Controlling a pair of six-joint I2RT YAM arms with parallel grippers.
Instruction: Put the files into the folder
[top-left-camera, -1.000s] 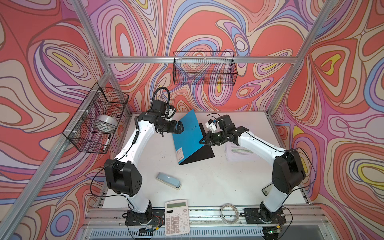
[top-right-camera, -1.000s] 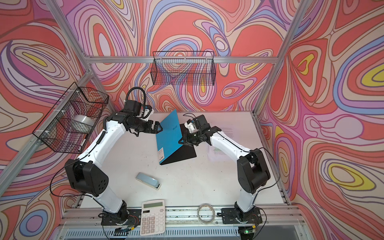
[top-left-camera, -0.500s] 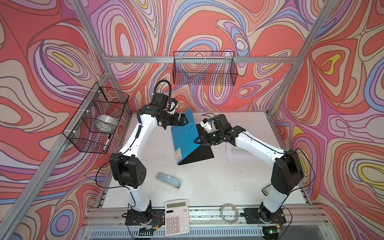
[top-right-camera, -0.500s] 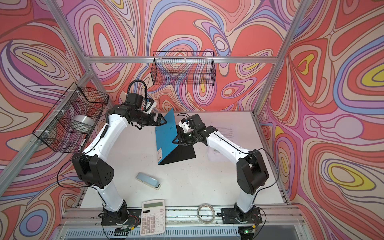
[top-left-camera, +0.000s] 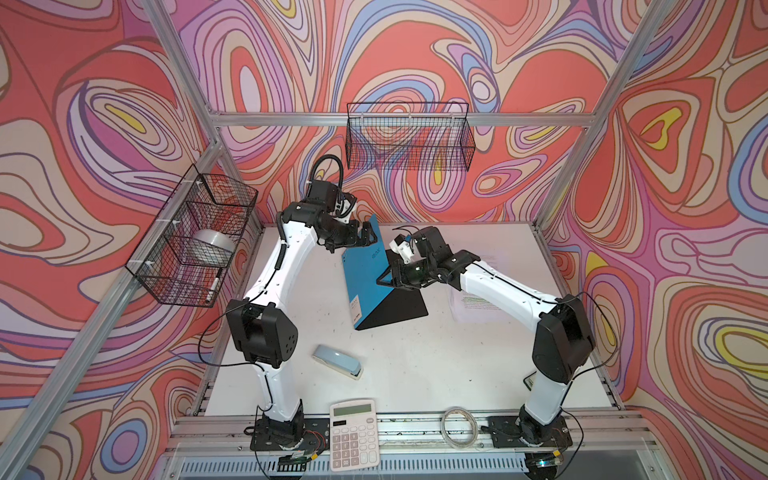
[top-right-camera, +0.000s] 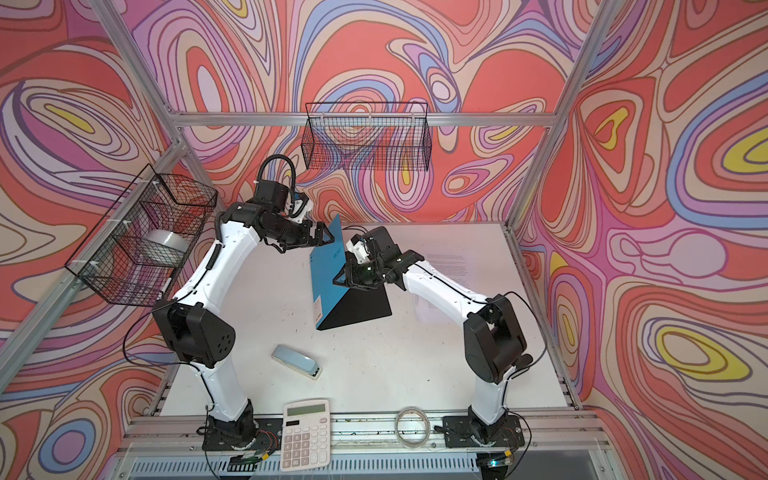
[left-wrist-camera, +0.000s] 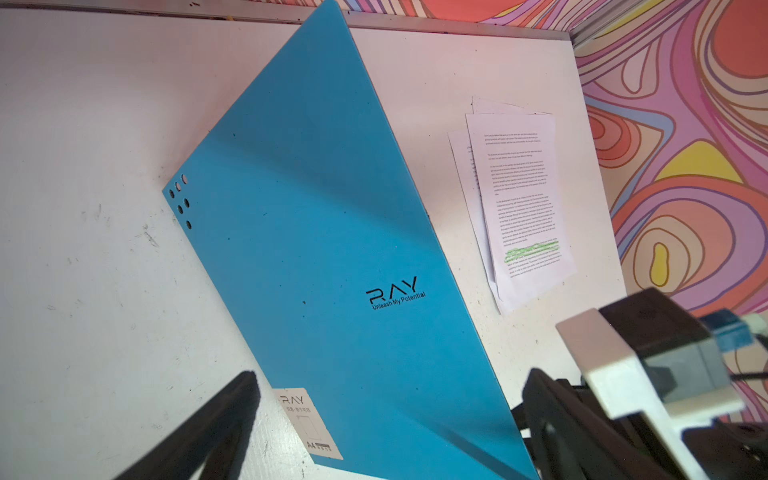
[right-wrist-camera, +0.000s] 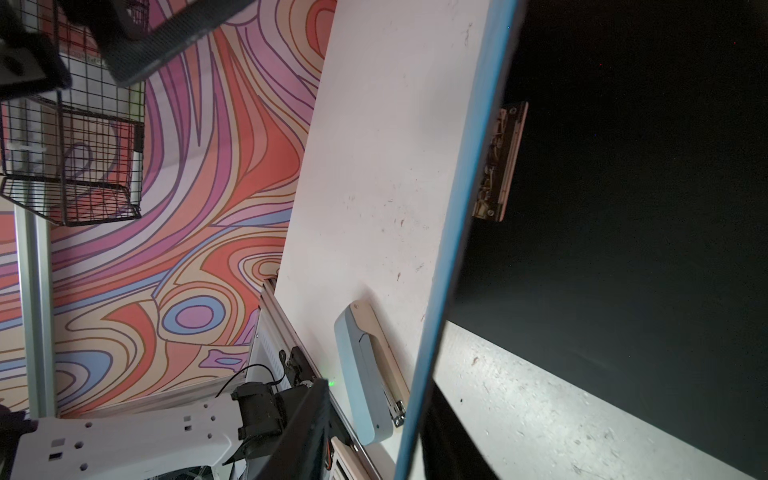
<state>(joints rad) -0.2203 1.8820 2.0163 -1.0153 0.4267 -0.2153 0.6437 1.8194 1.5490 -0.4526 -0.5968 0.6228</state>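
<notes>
The folder (top-left-camera: 365, 282) (top-right-camera: 328, 286) lies half open at mid table. Its blue cover (left-wrist-camera: 324, 232) stands raised and its black inside (top-left-camera: 399, 309) lies flat. My left gripper (top-left-camera: 368, 237) (top-right-camera: 324, 237) (left-wrist-camera: 392, 374) is open at the cover's far top corner; whether it touches the cover does not show. My right gripper (top-left-camera: 388, 278) (top-right-camera: 343, 278) (right-wrist-camera: 380, 386) straddles the cover's free edge (right-wrist-camera: 469, 187), its jaws apart with a gap on one side. The files (top-left-camera: 478, 303) (left-wrist-camera: 523, 199), white printed sheets with green highlighting, lie on the table right of the folder, partly under the right arm.
A pale blue stapler (top-left-camera: 336, 361) (right-wrist-camera: 365, 374) lies in front of the folder. A white calculator (top-left-camera: 354, 434) and a cable coil (top-left-camera: 459, 422) sit on the front rail. A wire basket (top-left-camera: 166, 266) holding a tape roll hangs on the left wall, another basket (top-left-camera: 409, 137) on the back wall.
The right jaws have opened from their grip on the cover's edge. The left gripper has risen and moved right to the cover's top corner. The cover stands steeper.
</notes>
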